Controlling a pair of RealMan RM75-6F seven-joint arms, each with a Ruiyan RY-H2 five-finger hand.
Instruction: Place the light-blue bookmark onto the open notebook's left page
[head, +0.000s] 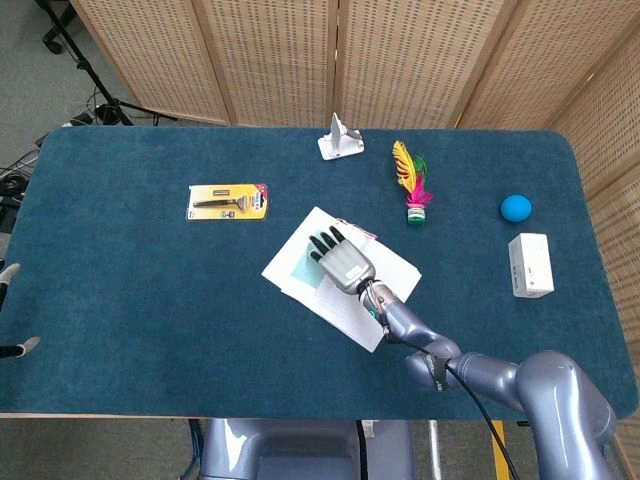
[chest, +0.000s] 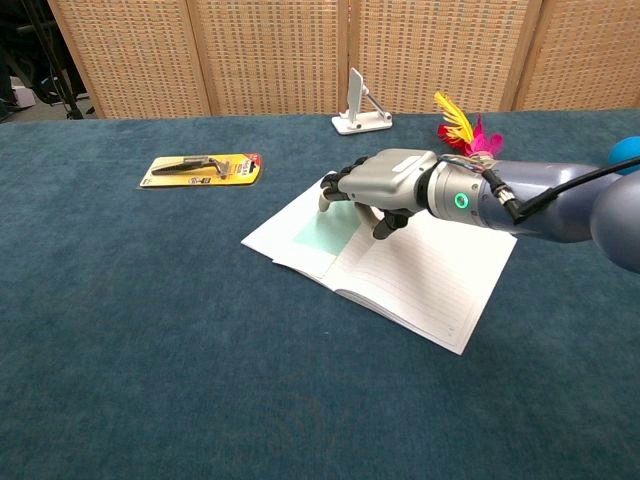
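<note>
One open notebook (head: 340, 280) lies near the middle of the blue counter (head: 140, 290), a single light-blue bookmark (chest: 325, 227) resting flat on its left page. The right robot hand (head: 343, 262) hovers low over the notebook's spine, palm down, fingers (chest: 335, 183) curled loosely over the bookmark's far end; whether they touch it cannot be told, and nothing is held. At the counter's left edge, only two pale fingertips of the left robot hand (head: 10, 312) enter the head view, set apart from each other; that hand is spread open.

Five other items share the counter, one of each: a yellow carded tool pack (head: 229, 201) toward the far left, a white phone stand (head: 340, 137) at the far edge, a feathered shuttlecock (head: 411, 182) just right of it, a blue ball (head: 515, 207) near the right edge, and a white box (head: 530, 265) just nearer than the ball.
</note>
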